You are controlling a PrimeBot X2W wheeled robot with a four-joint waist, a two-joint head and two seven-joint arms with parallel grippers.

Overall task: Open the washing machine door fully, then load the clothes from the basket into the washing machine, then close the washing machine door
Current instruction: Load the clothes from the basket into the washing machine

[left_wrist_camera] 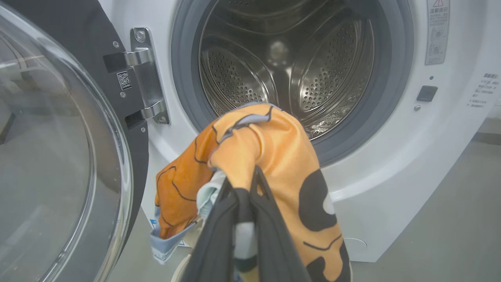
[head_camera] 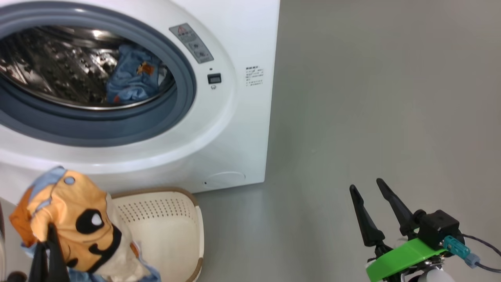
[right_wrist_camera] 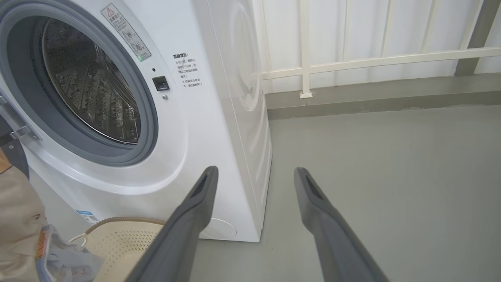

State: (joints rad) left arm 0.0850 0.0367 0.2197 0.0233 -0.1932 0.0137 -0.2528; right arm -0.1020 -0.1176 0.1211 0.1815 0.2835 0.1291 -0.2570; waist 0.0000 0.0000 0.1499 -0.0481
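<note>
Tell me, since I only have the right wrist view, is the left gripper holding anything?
Observer: Yes. The left gripper is shut on an orange garment with black cartoon markings, held up outside the machine.
Operator: Is anything in the drum already?
Observer: The head view shows a light blue garment lying inside the drum.
Operator: And where is the door?
Observer: The washing machine door stands open at the left of the opening, on its metal hinge.
</note>
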